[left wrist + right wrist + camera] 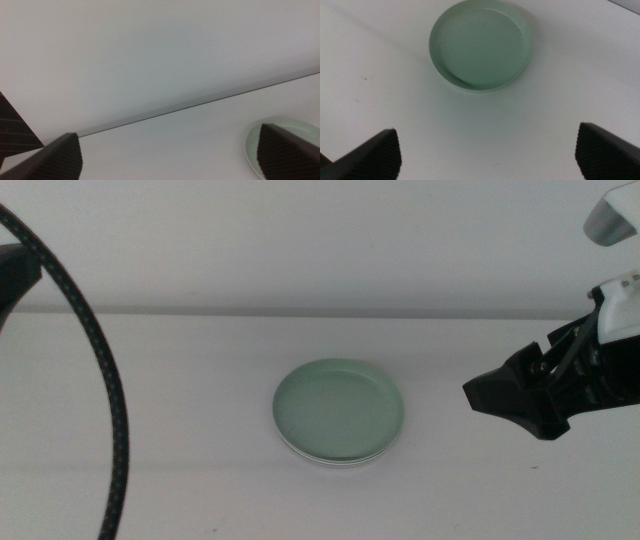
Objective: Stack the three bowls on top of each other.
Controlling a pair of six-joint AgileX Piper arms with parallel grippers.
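A pale mint green bowl (340, 410) lies mid-table as the top of a stack. A cream-white rim (330, 463) of another bowl peeks out beneath its near edge. The grey bowl is hidden. My right gripper (476, 393) hovers to the right of the stack, a short way off, pointing at it. In the right wrist view its jaws stand wide apart, open and empty (486, 129), with the green bowl (480, 45) beyond them. My left gripper (167, 130) is open too, held off to the left, with only an edge of the green bowl (295, 124) in its view.
The white table (180, 380) meets a white back wall along a grey seam (300, 310). A black braided cable (105, 390) of the left arm arcs down the left side of the middle view.
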